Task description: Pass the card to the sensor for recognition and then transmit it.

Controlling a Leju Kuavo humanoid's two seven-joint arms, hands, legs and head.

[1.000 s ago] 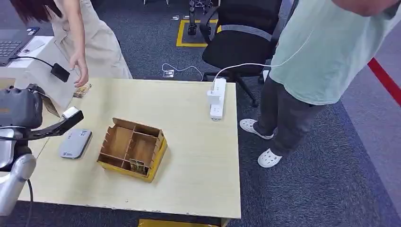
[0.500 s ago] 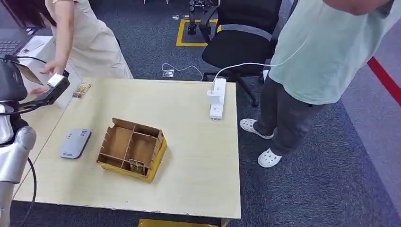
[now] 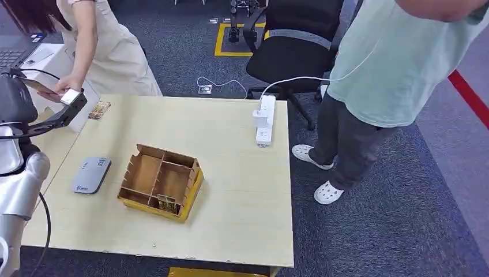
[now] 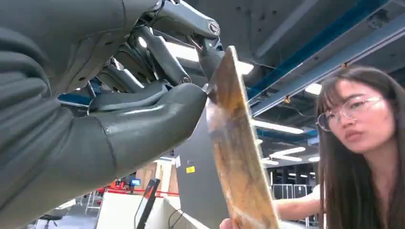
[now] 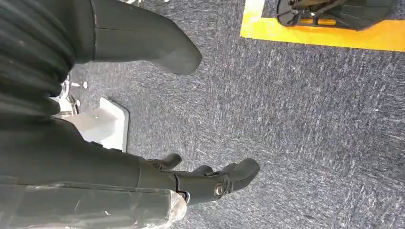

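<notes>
Past the far left corner of the desk [image 3: 242, 231], the left robot hand [image 4: 143, 109] pinches the card [image 4: 236, 157] between thumb and fingers. A person's hand [image 3: 63, 86] touches the card's other end. The grey sensor [image 3: 91, 174] lies near the desk's left edge. The right robot hand [image 5: 210, 179] hangs over the floor, fingers spread, holding nothing.

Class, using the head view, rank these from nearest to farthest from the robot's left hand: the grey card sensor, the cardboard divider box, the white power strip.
1. Grey card sensor, on the table just below the left hand.
2. Cardboard divider box, mid-table.
3. White power strip, at the table's far right edge.
</notes>
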